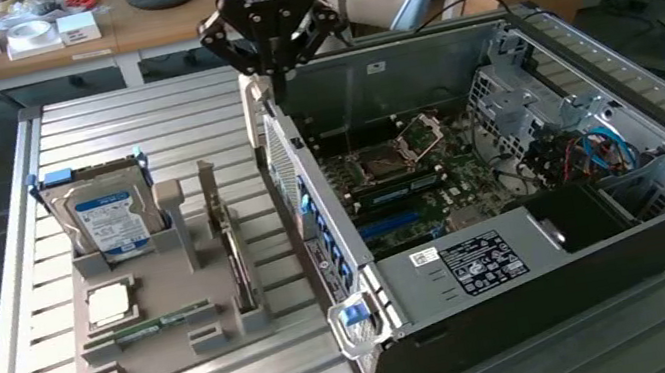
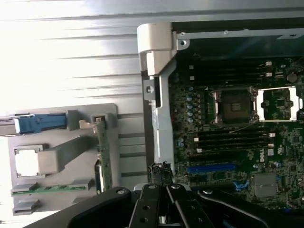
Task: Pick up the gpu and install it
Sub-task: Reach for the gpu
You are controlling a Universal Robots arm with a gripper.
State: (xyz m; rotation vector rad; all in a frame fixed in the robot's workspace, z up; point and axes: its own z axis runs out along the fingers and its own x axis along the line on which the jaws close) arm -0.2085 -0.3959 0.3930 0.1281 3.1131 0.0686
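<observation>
Spanning the scene, a ribbed metal table (image 1: 5, 332) stands in a workroom, with a cluttered wooden desk (image 1: 144, 30) behind the open computer case (image 1: 560, 250). On the exterior view's left of the case sits a grey holder (image 1: 133, 367). The gpu (image 1: 233, 254), a thin tan-brown card, stands on edge along the holder's case-facing side. The claw (image 1: 273, 73) hangs above the case wall facing the holder, fingers together and empty.
</observation>
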